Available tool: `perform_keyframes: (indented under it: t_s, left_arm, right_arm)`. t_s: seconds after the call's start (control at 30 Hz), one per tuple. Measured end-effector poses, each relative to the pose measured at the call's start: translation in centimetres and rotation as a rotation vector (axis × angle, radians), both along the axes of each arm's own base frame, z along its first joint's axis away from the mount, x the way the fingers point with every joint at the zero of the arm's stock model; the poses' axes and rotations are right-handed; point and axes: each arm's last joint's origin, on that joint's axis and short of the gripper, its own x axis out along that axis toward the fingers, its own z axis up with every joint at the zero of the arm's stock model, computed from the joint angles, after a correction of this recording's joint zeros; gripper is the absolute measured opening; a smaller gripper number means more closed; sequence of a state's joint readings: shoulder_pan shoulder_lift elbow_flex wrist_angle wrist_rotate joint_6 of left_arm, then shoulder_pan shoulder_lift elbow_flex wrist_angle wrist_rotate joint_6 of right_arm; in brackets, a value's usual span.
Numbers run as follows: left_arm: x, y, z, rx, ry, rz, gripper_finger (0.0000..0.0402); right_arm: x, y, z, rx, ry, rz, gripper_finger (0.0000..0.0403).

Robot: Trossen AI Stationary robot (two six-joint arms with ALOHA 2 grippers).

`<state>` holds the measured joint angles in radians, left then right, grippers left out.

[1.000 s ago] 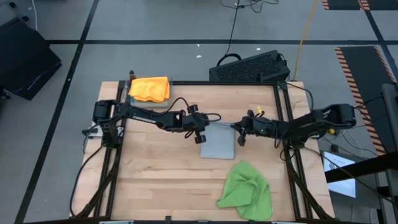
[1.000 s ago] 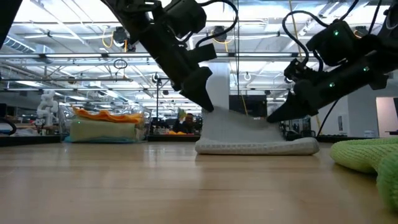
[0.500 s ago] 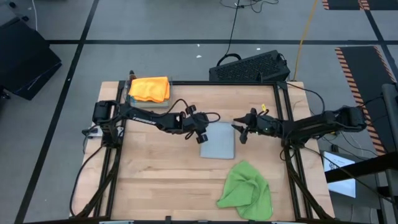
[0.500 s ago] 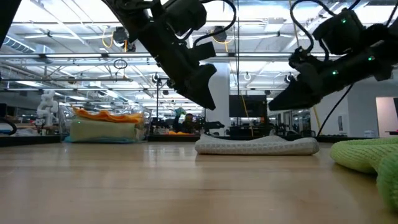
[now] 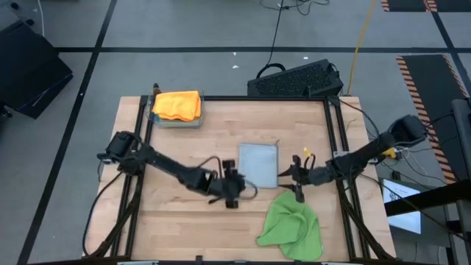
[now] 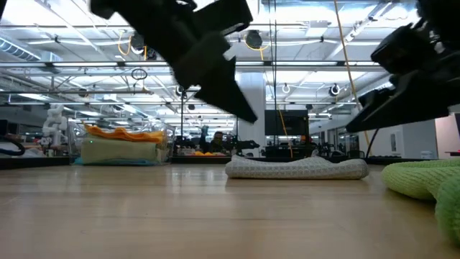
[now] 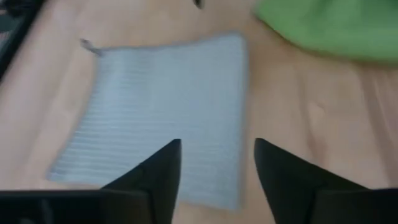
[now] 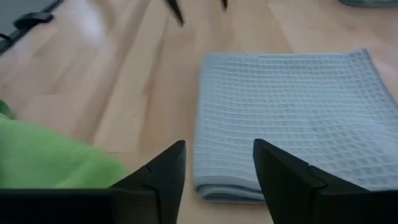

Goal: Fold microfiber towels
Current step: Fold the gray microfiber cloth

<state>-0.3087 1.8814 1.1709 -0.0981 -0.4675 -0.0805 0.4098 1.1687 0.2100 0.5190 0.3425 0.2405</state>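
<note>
step: we see grey towel folded flat, centre frame.
tools: left tool, right tool apart, empty.
next: we'd grasp green towel, lower right.

Two slim black jointed arms, looping black cables, matte black tapered fingers, yellow tag near right wrist.
</note>
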Motion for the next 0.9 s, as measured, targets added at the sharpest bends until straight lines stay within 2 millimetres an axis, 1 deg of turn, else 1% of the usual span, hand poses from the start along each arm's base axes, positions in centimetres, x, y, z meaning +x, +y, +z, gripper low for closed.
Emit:
perform_keyframes:
  t_s: [0.1,0.2,0.27,0.33,0.47,0.6,0.77,0.9]
  left_arm:
    - [-0.3,-1.8,-1.9,0.054,0.059,-0.056,0.0233]
    - [-0.4,-2.7,-3.9,0.139,0.113,-0.097,0.0248]
    - [-0.3,-2.6,-4.7,0.171,0.129,-0.094,0.025]
    - [0.1,-1.9,-5.3,0.179,0.138,-0.07,0.0245]
    - [0.8,0.0,-5.6,0.161,0.131,-0.018,0.022]
    - [1.1,1.3,-5.7,0.108,0.164,-0.05,0.019]
    - [1.3,2.3,-5.8,0.045,0.197,-0.064,0.0144]
    - [1.4,2.6,-5.8,0.027,0.205,-0.094,0.0089]
  right_arm:
    - [-0.1,1.0,-0.3,-0.004,-0.018,-0.008,0.02]
    - [0.0,1.5,-0.9,-0.021,-0.017,-0.011,0.0211]
    - [0.2,1.8,-1.1,-0.016,-0.026,-0.006,0.0214]
    - [0.4,1.9,-1.5,-0.012,-0.027,-0.008,0.0214]
    - [1.0,2.2,-1.9,-0.006,-0.044,-0.012,0.0215]
    - [1.5,2.4,-2.3,-0.013,-0.032,-0.018,0.0215]
    - [2.0,2.5,-2.6,-0.044,-0.027,-0.06,0.0215]
    - [2.2,2.7,-2.5,-0.054,-0.027,-0.058,0.0215]
